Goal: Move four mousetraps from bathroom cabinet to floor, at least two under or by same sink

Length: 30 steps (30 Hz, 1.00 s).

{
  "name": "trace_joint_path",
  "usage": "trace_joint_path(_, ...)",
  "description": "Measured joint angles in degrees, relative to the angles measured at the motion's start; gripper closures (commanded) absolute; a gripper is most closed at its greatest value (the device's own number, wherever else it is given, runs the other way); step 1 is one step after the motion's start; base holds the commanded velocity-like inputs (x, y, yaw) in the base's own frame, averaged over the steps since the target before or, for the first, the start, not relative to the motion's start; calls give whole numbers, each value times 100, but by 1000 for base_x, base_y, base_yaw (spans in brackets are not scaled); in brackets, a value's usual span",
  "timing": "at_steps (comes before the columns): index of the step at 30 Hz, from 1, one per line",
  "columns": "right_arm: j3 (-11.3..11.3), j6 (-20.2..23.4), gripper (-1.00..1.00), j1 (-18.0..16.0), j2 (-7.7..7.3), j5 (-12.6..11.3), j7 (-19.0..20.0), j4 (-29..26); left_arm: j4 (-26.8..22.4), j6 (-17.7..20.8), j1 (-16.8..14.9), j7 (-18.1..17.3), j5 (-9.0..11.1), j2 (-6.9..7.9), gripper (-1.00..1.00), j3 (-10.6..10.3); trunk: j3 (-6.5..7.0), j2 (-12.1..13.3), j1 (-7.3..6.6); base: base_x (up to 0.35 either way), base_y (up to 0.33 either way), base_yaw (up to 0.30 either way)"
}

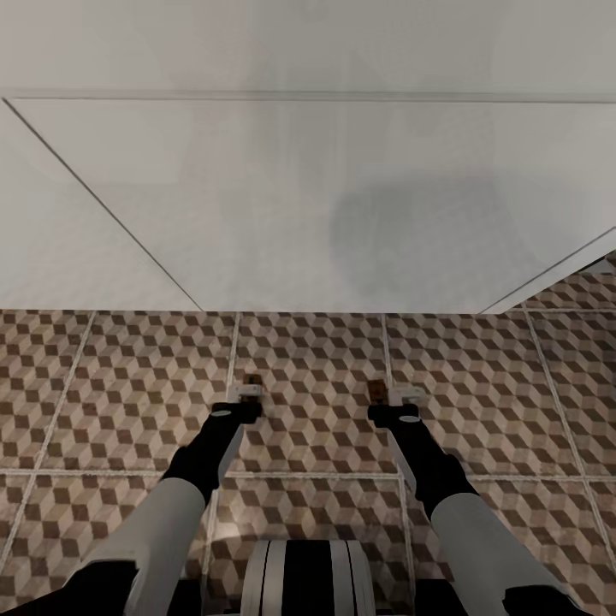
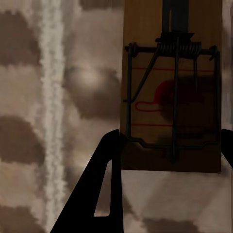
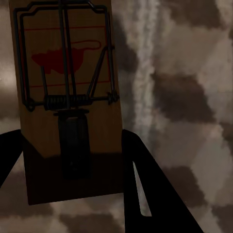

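Two mousetraps are in my grippers, low over the cube-patterned bathroom floor (image 1: 308,402). My left gripper (image 1: 246,393) is shut on a wooden mousetrap (image 1: 252,379). In the left wrist view that mousetrap (image 2: 172,97) shows its wire spring and red mark, clamped between the dark fingers (image 2: 99,194) of the left gripper (image 2: 170,155). My right gripper (image 1: 402,397) is shut on another mousetrap (image 1: 375,390). That mousetrap (image 3: 68,92) sits between the right gripper's (image 3: 73,160) fingers (image 3: 145,189). The cabinet is out of view.
A plain white surface (image 1: 325,205) rises from the floor just ahead of both grippers, with angled seams at its sides. I cannot tell whether it is the bathroom sink. Tiled floor extends left, right and back toward my base (image 1: 308,577).
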Motion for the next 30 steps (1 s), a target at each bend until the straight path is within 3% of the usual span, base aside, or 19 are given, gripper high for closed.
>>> trace_joint_path(8,-16,-237,100,-138,42,10,19,254,194,-269,11,-29,4,0,100,2,0,0,0,0,0,0)
trace_joint_path(15,-4,5,100,84,44,60,15,92,-33,-209,39,-30,8,0,100,9,0,0,0,0,0,0)
trace_joint_path(24,-11,318,100,108,44,53,2,-188,-247,-222,42,-16,2,0,100,-5,0,0,0,0,0,0)
trace_joint_path(30,-12,214,100,109,44,49,-3,-225,-282,-226,42,9,-7,-1,100,-99,0,0,0,0,0,0)
